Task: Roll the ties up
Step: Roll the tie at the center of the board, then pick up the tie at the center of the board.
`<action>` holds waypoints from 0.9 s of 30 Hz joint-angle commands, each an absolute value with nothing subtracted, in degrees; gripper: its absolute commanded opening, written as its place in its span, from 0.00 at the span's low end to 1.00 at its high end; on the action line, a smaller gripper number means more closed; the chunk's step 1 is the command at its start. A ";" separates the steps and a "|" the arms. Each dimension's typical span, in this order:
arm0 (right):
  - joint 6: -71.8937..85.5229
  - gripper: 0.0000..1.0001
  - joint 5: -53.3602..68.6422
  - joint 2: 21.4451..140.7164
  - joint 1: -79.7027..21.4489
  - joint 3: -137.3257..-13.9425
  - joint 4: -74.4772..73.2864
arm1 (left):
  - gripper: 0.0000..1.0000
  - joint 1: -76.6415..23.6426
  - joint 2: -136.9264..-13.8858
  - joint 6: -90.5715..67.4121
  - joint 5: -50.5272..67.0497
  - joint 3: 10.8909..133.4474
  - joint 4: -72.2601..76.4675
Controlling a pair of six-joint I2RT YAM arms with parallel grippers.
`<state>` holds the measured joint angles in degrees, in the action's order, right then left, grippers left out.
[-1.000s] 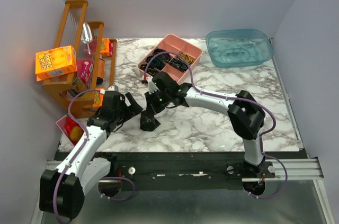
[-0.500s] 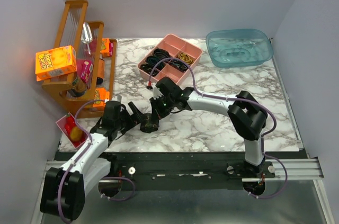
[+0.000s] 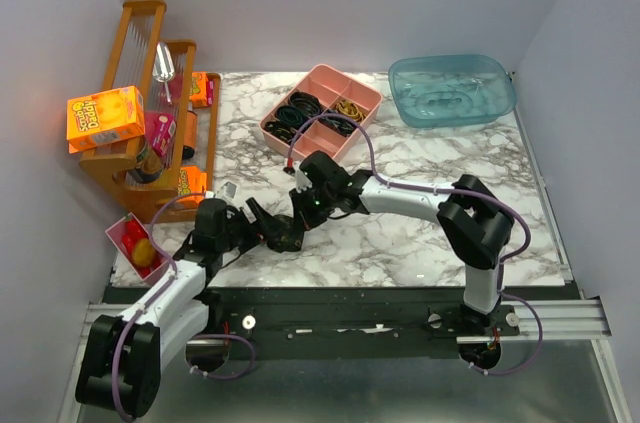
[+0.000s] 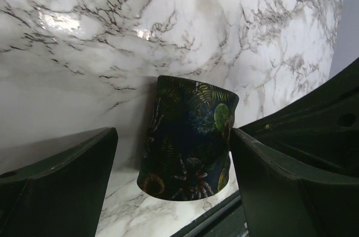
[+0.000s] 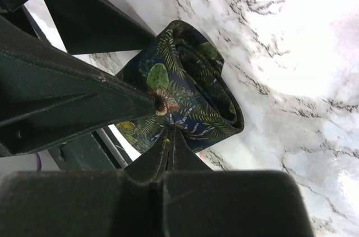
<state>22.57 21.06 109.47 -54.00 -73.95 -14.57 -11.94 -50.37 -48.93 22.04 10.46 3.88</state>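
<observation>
One tie [image 3: 284, 233] is rolled into a short dark coil with a green leaf print, standing near the table's front edge. In the left wrist view the tie roll [image 4: 188, 139] stands between my left gripper's [image 4: 174, 136] open fingers, the right finger touching its side. My left gripper [image 3: 262, 226] reaches it from the left. My right gripper [image 3: 298, 219] is shut on the roll's outer edge. In the right wrist view its gripper [image 5: 171, 139] pinches the fabric of the tie roll [image 5: 196, 88].
A pink divided tray [image 3: 300, 78] with black and yellow band loops stands at the back. A blue tub [image 3: 452, 90] is at the back right. A wooden rack [image 3: 150, 133] with orange boxes stands on the left, with a small red bin [image 3: 135, 243] in front of it.
The right gripper carried the roll toward the near edge. The left arm moved down and in and its open fingers now stand on either side of the roll.
</observation>
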 commanded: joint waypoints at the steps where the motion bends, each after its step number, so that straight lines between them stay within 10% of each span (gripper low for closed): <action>1: 23.55 0.02 18.55 107.93 -54.76 -71.72 -14.77 | 0.88 -11.60 -51.24 -50.27 28.55 8.09 10.45; 27: 24.79 0.02 16.96 107.75 -54.67 -71.46 -15.21 | 0.64 -21.18 -64.68 -52.82 31.11 8.44 25.30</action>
